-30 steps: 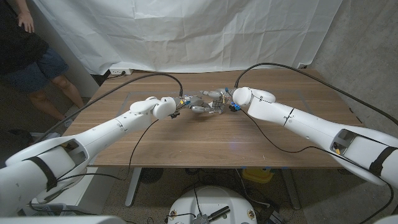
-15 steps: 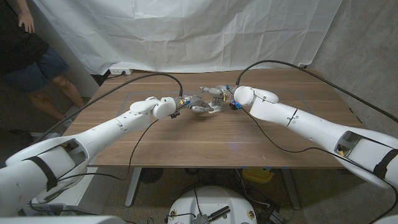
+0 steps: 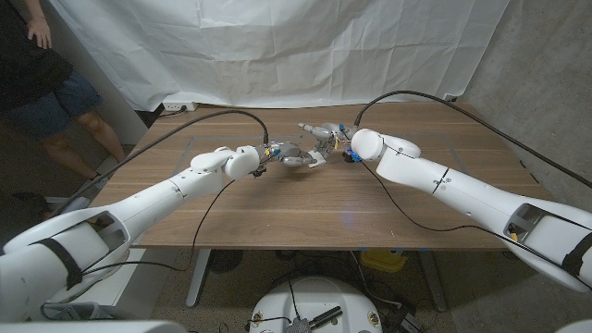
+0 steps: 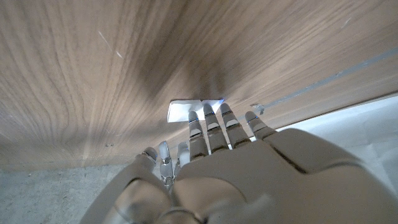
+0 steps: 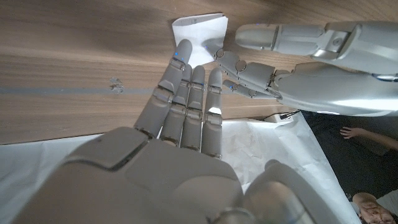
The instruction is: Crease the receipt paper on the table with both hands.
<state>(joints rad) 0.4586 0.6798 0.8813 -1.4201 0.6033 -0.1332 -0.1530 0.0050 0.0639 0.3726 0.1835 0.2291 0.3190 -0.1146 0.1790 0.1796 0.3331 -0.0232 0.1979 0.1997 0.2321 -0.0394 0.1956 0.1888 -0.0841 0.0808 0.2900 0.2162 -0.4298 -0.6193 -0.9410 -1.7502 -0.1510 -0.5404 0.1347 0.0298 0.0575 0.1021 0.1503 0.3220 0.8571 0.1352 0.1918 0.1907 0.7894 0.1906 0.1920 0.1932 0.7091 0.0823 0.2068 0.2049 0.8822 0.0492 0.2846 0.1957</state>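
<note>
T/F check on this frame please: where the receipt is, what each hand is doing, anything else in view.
1. The receipt paper lies on the wooden table. True.
2. Both hands have fingers on the receipt paper. False: only the left hand reaches it with its fingertips.
3. The right hand has lifted the receipt paper clear of the table. False: the paper lies on the wood.
4. The two hands are at opposite ends of the table. False: they meet near the middle of the far side.
5. A person stands beyond the table's left corner. True.
</note>
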